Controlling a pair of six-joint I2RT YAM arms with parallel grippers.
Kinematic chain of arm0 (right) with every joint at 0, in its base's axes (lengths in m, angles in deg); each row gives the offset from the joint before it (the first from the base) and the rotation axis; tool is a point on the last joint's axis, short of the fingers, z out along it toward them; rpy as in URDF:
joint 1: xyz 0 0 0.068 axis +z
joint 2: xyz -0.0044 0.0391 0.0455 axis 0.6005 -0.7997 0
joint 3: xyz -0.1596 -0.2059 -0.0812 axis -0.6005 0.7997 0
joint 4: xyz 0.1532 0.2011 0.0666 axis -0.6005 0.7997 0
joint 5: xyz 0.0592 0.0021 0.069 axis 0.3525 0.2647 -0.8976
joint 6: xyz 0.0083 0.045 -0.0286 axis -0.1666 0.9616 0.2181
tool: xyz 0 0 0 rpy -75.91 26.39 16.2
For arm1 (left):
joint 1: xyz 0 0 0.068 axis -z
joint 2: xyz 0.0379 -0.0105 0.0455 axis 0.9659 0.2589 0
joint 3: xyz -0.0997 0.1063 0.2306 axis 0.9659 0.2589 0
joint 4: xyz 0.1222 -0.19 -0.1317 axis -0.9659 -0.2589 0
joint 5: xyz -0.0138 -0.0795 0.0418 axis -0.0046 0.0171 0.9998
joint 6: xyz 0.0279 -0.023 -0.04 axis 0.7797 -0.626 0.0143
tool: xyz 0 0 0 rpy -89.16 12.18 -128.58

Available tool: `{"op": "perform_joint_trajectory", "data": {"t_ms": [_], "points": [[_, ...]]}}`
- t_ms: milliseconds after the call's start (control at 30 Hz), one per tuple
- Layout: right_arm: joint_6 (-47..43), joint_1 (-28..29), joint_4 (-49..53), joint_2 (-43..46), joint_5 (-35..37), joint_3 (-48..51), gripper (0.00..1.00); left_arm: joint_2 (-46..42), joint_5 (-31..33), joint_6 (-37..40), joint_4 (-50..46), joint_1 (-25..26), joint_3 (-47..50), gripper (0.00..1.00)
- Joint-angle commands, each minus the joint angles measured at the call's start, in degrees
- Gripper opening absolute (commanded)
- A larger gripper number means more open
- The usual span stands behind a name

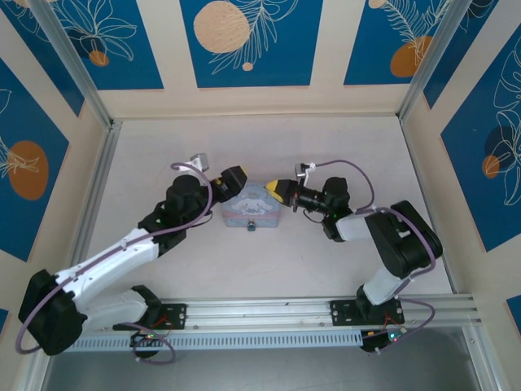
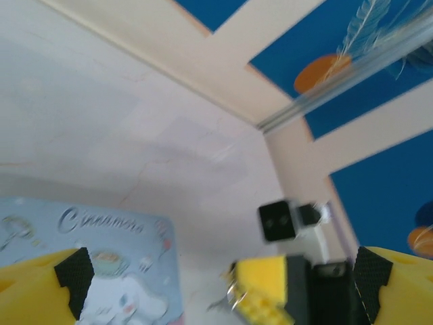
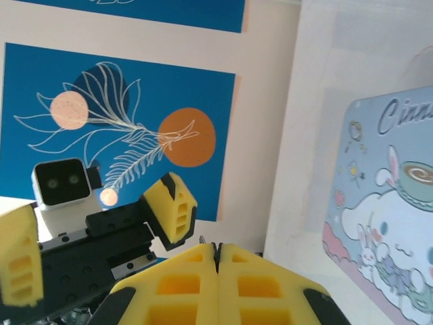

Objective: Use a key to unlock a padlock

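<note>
The left pincer point(image 1: 230, 181) stood wide open, holding nothing, just over the far left corner of the cartoon tin point(image 1: 252, 208) on the worktop point(image 1: 163, 147). Facing it, the right pincer point(image 3: 216, 252) was pressed shut, with a thin silvery sliver, apparently the key point(image 2: 232, 293), at its tips. The padlock point(image 1: 252, 226) hung at the tin's near edge.

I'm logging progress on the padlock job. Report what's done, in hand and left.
Done: the right gripper is shut, a thin silvery tip poking out, likely the key. In hand: the open left gripper faces it by the box. Left: the padlock at the box's near side is untouched; the key is not in it yet.
</note>
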Motion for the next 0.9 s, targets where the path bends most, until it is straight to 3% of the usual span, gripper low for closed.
{"op": "perform_joint_trajectory", "data": {"t_ms": [0,133,233,567,867], "points": [[-8.9,-0.8,16.1,6.2,-0.4,0.2,0.00,-2.7,-6.5,8.8,-18.4,-0.4,-0.9,1.00],[-18.2,-0.4,35.8,12.4,2.7,-2.6,0.00,-3.3,-12.0,12.6,-23.6,-0.2,1.9,0.99],[-22.0,-0.3,42.0,14.3,4.0,-3.9,0.00,-2.1,-15.9,12.1,-19.6,0.6,6.3,0.99],[-21.5,0.8,42.5,12.8,6.8,-3.6,0.00,12.9,-11.4,17.9,-6.0,8.2,8.1,0.99],[-20.0,2.5,40.4,9.5,9.0,-3.6,0.00,21.3,-3.4,22.5,6.7,10.2,10.9,0.96]]}}
